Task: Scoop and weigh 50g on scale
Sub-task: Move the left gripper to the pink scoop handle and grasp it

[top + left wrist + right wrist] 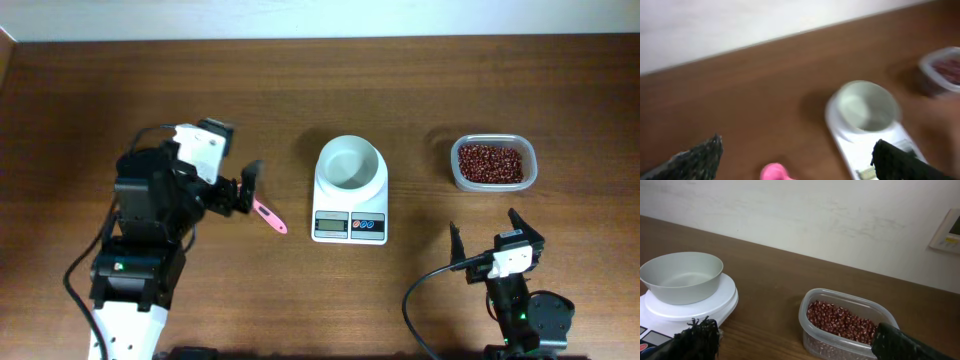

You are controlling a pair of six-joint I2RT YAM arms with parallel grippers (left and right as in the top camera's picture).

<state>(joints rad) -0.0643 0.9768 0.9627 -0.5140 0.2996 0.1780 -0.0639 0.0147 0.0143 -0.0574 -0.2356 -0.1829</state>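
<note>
The white scale (349, 214) stands mid-table with an empty round white bowl (350, 163) on it. The beans (491, 161) fill a clear plastic tub (456, 170) to its right. A pink measuring spoon (269, 215) lies flat on the wood left of the scale. My left gripper (241, 192) hovers open well above and left of the spoon, which shows low between its fingers as the spoon (775, 172) in the left wrist view. My right gripper (483, 226) is open and empty, nearer the front edge than the tub; the beans (840, 320) lie ahead of it.
In the right wrist view the scale's bowl (682, 275) is at the left, the tub (852, 299) ahead, and a white wall behind the table edge. A black cable (415, 300) loops beside the right arm's base.
</note>
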